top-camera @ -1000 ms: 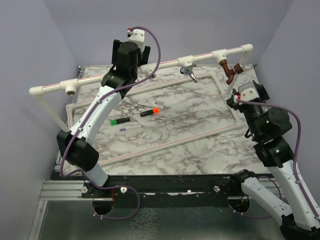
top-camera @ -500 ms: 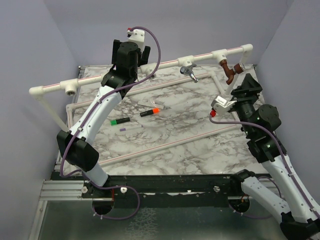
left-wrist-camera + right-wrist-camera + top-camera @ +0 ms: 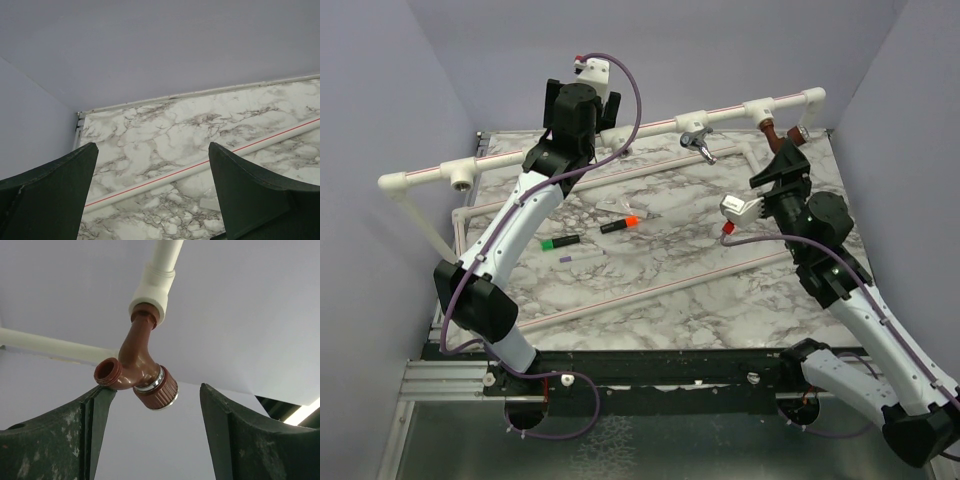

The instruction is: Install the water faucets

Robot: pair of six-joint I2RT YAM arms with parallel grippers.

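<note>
Swung up toward the upper right, the right hand [image 3: 155, 389] stood open and empty astride the copper faucet [image 3: 136, 360], which probably next needed gripping and screwing tighter into its tee [image 3: 152, 287].

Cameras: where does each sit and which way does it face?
Top external: above and behind, looking down at the marble table; both arms show.
Left wrist: on the left gripper, facing the table's far corner; open fingers show.
Right wrist: on the right gripper, looking up at the copper faucet; open fingers show.
Shared: top and right wrist see that faucet.
</note>
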